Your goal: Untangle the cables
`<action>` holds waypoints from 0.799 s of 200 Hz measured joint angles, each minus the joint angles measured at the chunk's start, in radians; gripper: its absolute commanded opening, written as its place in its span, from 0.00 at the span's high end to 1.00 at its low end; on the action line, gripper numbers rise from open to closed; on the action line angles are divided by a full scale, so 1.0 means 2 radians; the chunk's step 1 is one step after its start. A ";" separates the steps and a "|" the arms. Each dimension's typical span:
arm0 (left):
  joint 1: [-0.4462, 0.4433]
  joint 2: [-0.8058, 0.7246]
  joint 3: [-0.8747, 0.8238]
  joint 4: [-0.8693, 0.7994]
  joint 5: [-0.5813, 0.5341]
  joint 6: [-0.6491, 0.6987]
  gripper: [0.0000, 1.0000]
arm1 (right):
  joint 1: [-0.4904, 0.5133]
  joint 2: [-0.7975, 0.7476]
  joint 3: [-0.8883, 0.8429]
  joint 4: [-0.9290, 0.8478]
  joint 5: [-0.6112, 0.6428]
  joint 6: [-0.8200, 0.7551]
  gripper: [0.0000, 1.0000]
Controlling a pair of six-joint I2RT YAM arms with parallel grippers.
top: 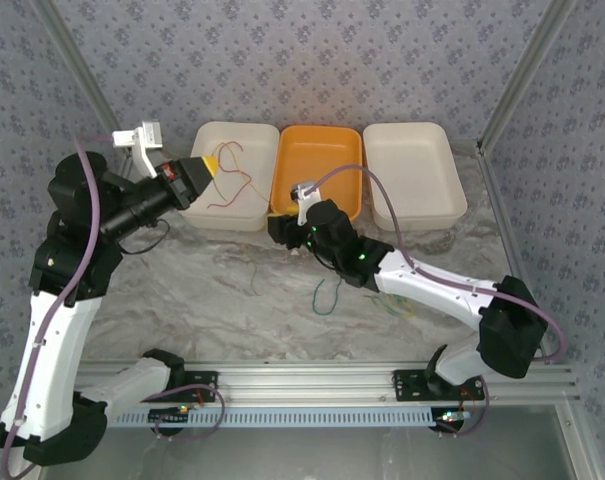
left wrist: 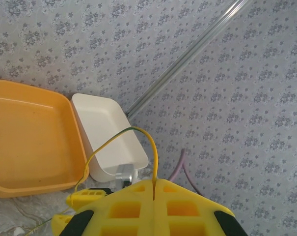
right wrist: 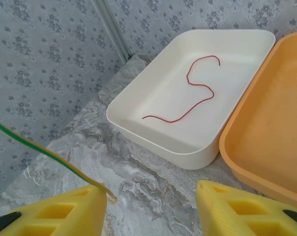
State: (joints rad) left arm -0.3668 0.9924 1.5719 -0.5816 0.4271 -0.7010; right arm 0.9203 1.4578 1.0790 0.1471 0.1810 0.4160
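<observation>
A yellow-green cable (left wrist: pixel 138 132) arcs up out of my left gripper (left wrist: pixel 154 183), which is shut on it above the left white tray (top: pixel 214 215). The cable's middle part (right wrist: pixel 50 156) lies against the tip of the left finger (right wrist: pixel 84 206) of my right gripper (right wrist: pixel 150 189). That gripper stands open well above the table, in front of the gap between the left white tray and the orange tray (top: pixel 317 165). A red cable (right wrist: pixel 187 93) lies loose in the left white tray (right wrist: pixel 153 132). A green cable (top: pixel 328 296) and a yellow-olive one (top: pixel 399 306) lie on the table.
Three trays stand in a row at the back: white, orange, and another white tray (top: pixel 414 175) on the right. Patterned walls and metal frame posts (top: pixel 512 90) close in the table. The right arm (top: pixel 432 285) stretches across the table's right half.
</observation>
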 measured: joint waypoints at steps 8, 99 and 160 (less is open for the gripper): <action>0.000 -0.002 0.000 -0.001 0.000 0.000 1.00 | 0.000 0.004 0.003 -0.003 0.000 0.003 0.49; -0.003 0.045 0.013 0.026 0.017 -0.026 1.00 | -0.041 0.029 0.086 -0.027 -0.032 0.006 0.71; -0.007 0.170 0.089 0.112 0.017 -0.040 1.00 | -0.130 0.054 0.167 -0.047 -0.082 0.019 1.00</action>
State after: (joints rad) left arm -0.3813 1.3319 1.7496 -0.3580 0.4603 -0.7811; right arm 0.6609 1.5665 1.4120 0.0528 0.0177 0.4530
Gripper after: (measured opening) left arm 0.061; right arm 0.062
